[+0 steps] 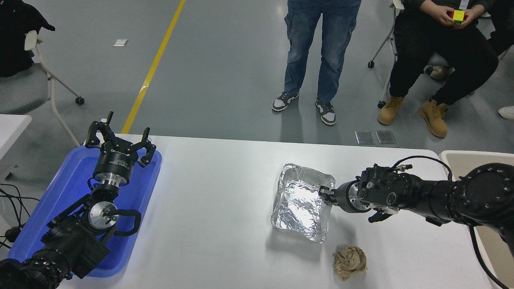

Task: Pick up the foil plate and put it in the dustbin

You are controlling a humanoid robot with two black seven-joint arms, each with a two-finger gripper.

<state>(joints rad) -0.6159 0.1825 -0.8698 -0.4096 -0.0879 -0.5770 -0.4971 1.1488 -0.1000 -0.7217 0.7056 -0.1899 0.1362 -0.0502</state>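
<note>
A: Because the right gripper (326, 195) reaches in from the 3 o'clock edge, it meets the foil plate (301, 206) on its right rim. Jaws look clenched on that rim, pinching thin foil instead of spanning the whole tray.

B: Plate position?

A: Centre-right of the counter (217, 192), hollow facing up, tilted. A shadow shows under its near edge, but I judge it still resting on the counter, pinched at the side.

B: Why take the rim?

A: Likely because crinkled foil is too wide and too soft to squeeze across. An edge pinch gives purchase, though the tray may fold or slip as it rises.

B: Dustbin?

A: Beige dustbin (453, 157) at 3 o'clock, just past the counter's right end, partly behind the working arm. That side suits the right arm: a short carry, then a drop.

B: Anything nearby to mind?

A: Crumpled tan paper ball (350, 262) at about 5 o'clock from the plate, near but apart. Not part of the job.

B: Other arm?

A: Left gripper (120, 142) parked at 9 o'clock over the blue tray (68, 188), jaws spread and released, holding nothing. A person (321, 48) stands beyond the far edge at 12 o'clock; another sits toward 1 o'clock.
</note>
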